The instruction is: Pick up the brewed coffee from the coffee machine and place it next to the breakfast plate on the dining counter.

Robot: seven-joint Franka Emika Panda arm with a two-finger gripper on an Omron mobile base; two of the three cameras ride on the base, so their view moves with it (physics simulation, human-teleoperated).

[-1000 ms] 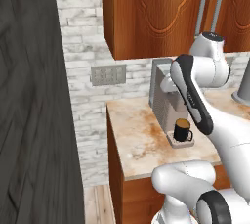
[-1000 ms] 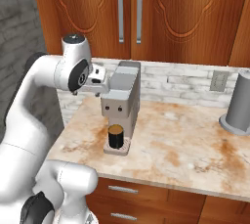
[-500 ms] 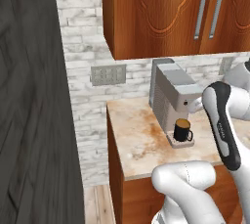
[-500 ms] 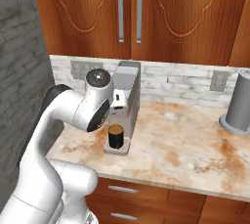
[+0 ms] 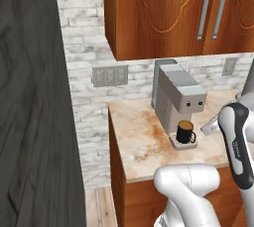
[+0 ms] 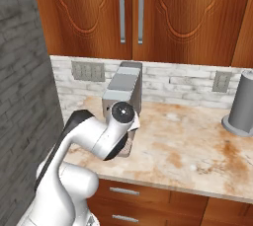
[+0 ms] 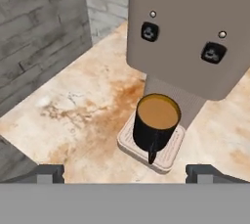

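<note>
The brewed coffee (image 7: 156,124) is sitting on the drip tray (image 7: 171,150) of the coffee machine (image 7: 188,37), directly under the machine's overhanging head, with its handle pointing away from the machine's body. The hand (image 7: 126,173) is hovering just in front of the coffee machine with its fingers (image 7: 49,172) spread wide apart, gripping nothing and touching neither mug nor machine. The coffee machine is standing on the mottled marble table (image 5: 141,139), backed against the white brick wall (image 5: 84,47), beneath the wooden cabinets (image 5: 168,13).
</note>
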